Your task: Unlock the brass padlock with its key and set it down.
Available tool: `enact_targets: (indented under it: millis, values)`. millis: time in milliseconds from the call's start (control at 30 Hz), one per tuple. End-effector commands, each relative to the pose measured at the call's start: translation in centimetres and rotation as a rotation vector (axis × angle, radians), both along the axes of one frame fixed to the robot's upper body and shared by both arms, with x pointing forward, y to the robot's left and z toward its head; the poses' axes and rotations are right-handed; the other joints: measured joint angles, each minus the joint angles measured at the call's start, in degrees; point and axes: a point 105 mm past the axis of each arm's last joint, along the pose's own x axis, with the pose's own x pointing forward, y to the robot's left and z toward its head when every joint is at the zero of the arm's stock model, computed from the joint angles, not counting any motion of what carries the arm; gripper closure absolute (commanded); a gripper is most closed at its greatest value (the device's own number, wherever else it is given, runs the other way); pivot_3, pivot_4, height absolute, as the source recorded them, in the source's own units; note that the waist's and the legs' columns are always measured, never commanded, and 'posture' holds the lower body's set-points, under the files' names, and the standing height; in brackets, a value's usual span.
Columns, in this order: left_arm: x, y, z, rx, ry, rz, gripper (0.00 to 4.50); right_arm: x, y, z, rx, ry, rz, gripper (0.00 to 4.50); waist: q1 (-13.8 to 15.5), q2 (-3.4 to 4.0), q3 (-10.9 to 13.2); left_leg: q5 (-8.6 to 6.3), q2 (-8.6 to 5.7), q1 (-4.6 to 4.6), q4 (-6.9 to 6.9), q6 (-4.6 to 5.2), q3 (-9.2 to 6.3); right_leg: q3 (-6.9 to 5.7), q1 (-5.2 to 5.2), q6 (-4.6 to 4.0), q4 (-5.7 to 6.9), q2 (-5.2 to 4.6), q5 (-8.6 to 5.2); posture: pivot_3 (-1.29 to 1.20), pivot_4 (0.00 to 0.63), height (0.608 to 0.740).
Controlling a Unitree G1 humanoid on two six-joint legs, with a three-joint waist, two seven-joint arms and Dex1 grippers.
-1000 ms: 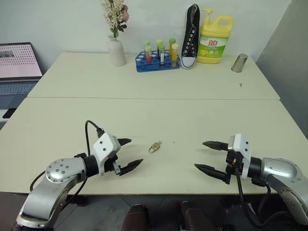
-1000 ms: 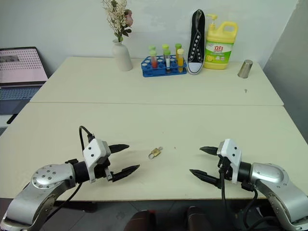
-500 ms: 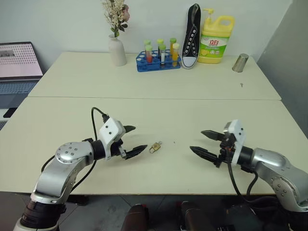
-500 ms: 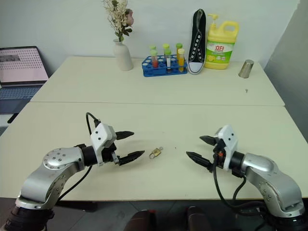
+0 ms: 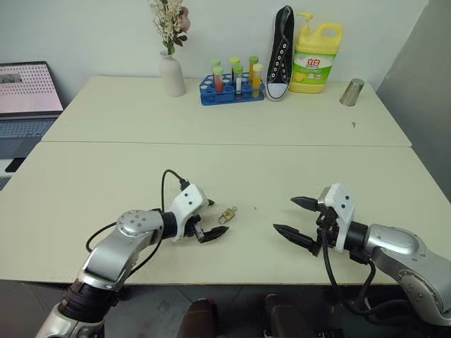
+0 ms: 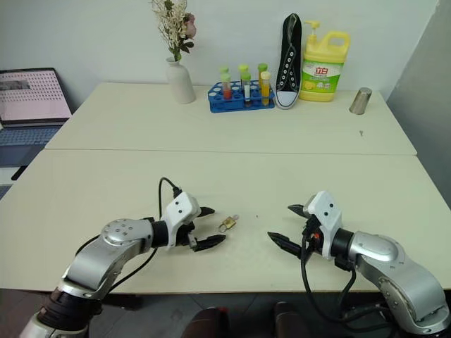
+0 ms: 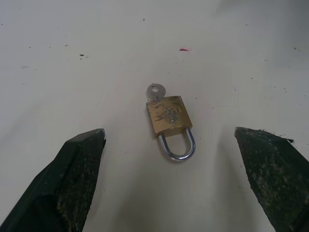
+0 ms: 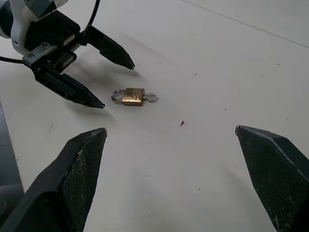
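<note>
The brass padlock [image 5: 226, 215] lies flat on the cream table [image 5: 211, 165], near its front edge. Its silvery shackle [image 7: 177, 147] is shut and points toward my left gripper. The key [image 7: 154, 91] sticks out of the other end of the body, toward my right gripper. My left gripper [image 5: 215, 217] is open and low over the table. Its fingertips are just short of the padlock, one on each side, touching nothing. My right gripper [image 5: 284, 215] is open and empty, a short way to the right of the padlock [image 8: 133, 95], pointing at it.
Along the table's far edge stand a white vase of flowers [image 5: 171, 74], a blue rack of tubes [image 5: 231, 88], a black shoe on end [image 5: 280, 56], a yellow detergent bottle [image 5: 316, 55] and a metal cup [image 5: 350, 91]. A laptop [image 5: 27, 91] sits off to the left.
My left gripper has moved right and forward, up to the padlock, still open. My right gripper has edged left toward it. The padlock has not moved.
</note>
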Motion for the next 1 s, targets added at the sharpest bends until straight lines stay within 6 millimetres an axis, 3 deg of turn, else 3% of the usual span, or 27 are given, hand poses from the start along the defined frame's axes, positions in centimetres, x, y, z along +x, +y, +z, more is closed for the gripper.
enact_targets:
  millis: [33, 500, 600, 900, 1000]
  values:
    - [0.7, -0.6, 0.4, 0.003, -0.027, 0.008, 0.0, -0.5, 0.2, 0.6, -0.011, -0.038, 0.007, 0.03, 0.0, 0.0, 0.0, 0.0, 0.01, 0.0, -0.01, 0.0, -0.01, -0.01, 0.0, 0.0, 0.0, 0.0, 0.0, 0.0, 0.15, 0.74]
    - [0.7, -1.5, -0.7, 0.008, 0.047, 0.009, 0.0, -0.7, 0.5, 0.8, -0.013, -0.046, 0.013, 0.03, -0.01, -0.01, -0.01, 0.0, 0.0, 0.01, 0.0, 0.0, -0.03, -0.01, 0.01, 0.0, 0.01, 0.01, 0.0, 0.0, 0.15, 0.74]
    - [0.6, -1.5, -1.2, 0.031, 0.065, 0.012, 0.61, -0.8, 0.4, 0.7, -0.02, -0.048, 0.013, 0.0, -0.01, -0.01, -0.01, 0.0, 0.0, 0.01, 0.0, 0.0, -0.02, -0.01, 0.01, 0.0, 0.01, 0.01, 0.0, 0.0, 0.15, 0.74]
    - [0.6, -1.5, -1.6, 0.056, 0.077, 0.002, 3.53, -0.9, 0.4, 0.8, -0.028, -0.053, 0.011, 0.0, -0.01, -0.01, -0.02, 0.0, -0.01, 0.01, 0.0, 0.0, -0.02, -0.01, 0.01, 0.0, 0.0, 0.01, 0.0, 0.0, 0.15, 0.74]
    - [0.5, -1.6, -1.6, 0.059, 0.073, -0.02, 3.54, -1.0, 0.4, 0.8, -0.03, -0.054, 0.01, 0.0, 0.0, -0.01, -0.03, 0.0, -0.01, 0.01, 0.0, 0.0, -0.02, 0.0, 0.02, 0.0, 0.0, 0.0, 0.0, 0.0, 0.15, 0.74]
